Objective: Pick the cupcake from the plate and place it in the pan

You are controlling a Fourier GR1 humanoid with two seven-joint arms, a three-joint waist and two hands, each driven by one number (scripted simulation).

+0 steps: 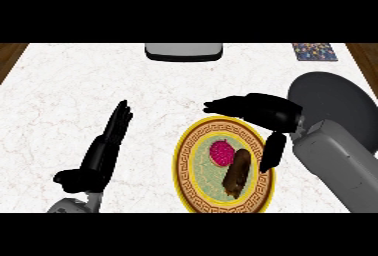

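A round plate (pixel 193 165) with a yellow patterned rim lies at the counter's front middle. On it sits a cupcake with pink-red frosting (pixel 220 152) and, just right of it, a dark brown oblong piece (pixel 237 172). My right hand (pixel 260 111) hovers over the plate's upper right edge, fingers stretched leftward and thumb hanging down beside the brown piece; it holds nothing. The dark grey pan (pixel 332 102) lies at the right, partly behind my right forearm. My left hand (pixel 103 150) rests open on the counter left of the plate.
A grey rectangular object (pixel 183 50) sits at the counter's far edge. A colourful patterned square (pixel 314 51) lies at the far right corner. Wooden floor shows beyond both sides of the white marble counter (pixel 66 90).
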